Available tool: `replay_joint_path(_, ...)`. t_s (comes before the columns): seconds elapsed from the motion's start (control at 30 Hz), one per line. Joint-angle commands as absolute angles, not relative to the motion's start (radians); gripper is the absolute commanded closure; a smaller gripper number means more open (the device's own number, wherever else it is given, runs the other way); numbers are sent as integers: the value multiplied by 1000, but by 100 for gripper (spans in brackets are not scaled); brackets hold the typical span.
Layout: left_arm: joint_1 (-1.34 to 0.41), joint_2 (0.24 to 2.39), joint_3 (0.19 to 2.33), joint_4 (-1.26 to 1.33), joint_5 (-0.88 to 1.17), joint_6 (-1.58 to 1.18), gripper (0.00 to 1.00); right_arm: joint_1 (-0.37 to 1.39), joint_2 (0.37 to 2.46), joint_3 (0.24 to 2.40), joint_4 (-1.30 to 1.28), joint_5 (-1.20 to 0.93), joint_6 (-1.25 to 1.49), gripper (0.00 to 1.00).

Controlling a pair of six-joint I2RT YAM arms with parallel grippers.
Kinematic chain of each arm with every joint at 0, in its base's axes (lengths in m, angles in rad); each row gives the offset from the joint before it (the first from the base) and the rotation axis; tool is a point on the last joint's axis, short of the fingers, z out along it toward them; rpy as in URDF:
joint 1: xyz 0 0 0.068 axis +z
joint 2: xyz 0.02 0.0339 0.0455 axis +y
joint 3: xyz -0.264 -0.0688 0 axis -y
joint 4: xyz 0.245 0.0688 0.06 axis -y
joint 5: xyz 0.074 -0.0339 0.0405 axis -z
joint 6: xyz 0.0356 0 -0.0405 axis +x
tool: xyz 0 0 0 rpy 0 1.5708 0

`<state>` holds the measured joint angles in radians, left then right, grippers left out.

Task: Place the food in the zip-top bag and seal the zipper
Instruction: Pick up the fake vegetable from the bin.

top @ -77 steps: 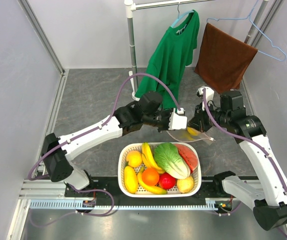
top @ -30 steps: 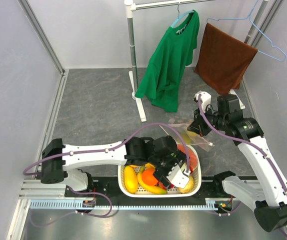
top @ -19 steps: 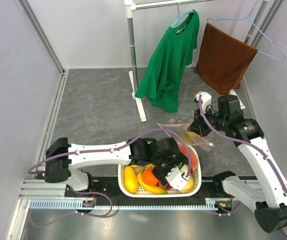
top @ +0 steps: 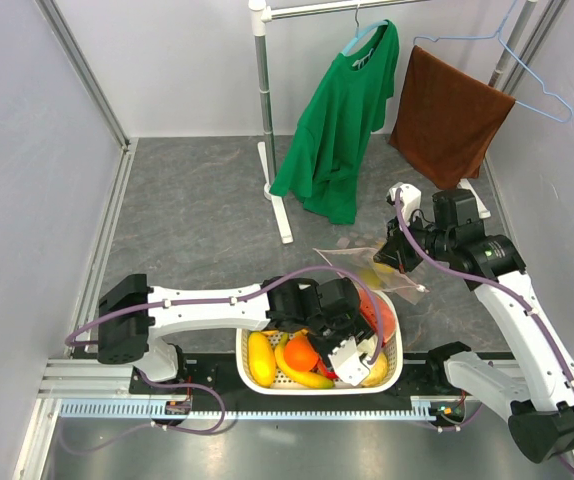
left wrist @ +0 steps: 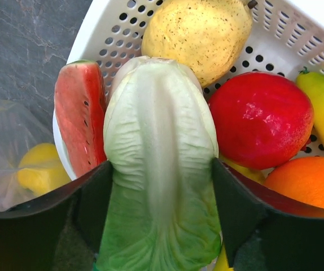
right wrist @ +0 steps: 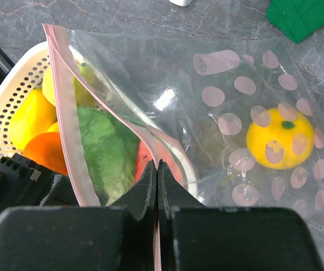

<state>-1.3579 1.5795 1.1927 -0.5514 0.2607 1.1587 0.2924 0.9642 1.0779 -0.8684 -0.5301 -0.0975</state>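
Over the white basket [left wrist: 297, 34], the left gripper [left wrist: 161, 172] clamps the cabbage [left wrist: 159, 124]; just beyond, the right gripper [right wrist: 157, 169], fingers closed, pinches the zip-top bag [right wrist: 207, 130] (a yellow fruit [right wrist: 280, 138] lies inside).

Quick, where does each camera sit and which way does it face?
Top external: overhead from behind, looking down; left arm, right arm, white basket, zip-top bag.
Left wrist: on the left gripper, facing into the basket; fingers clasp the cabbage.
Right wrist: on the right gripper, looking through the bag; shut fingers pinch the zipper.
Shared by both wrists: cabbage, basket.
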Motion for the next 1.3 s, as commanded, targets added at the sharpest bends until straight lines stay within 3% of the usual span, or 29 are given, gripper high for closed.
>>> replay_joint_path(0.0, -1356, 1585, 1167, -574, 261, 1215, 29, 296, 968, 1089, -839, -554, -97, 100)
replay_joint_path(0.17, -1358, 1519, 1178, -575, 311, 1224, 37, 296, 969, 1089, -841, -555, -98, 100)
replay_joint_path(0.33, -1358, 1462, 1204, -618, 347, 1210, 54, 296, 973, 1091, -839, -558, -100, 100)
replay_joint_path(0.73, -1358, 1388, 1265, -667, 373, 1111, 81, 296, 983, 1091, -839, -557, -97, 100)
replay_joint_path(1.03, -1356, 1316, 1363, -675, 348, 985, 83, 296, 994, 1091, -825, -558, -77, 100)
replay_joint_path(1.27, -1310, 1316, 1492, -724, 373, 673, 86, 295, 991, 1083, -813, -551, -64, 100)
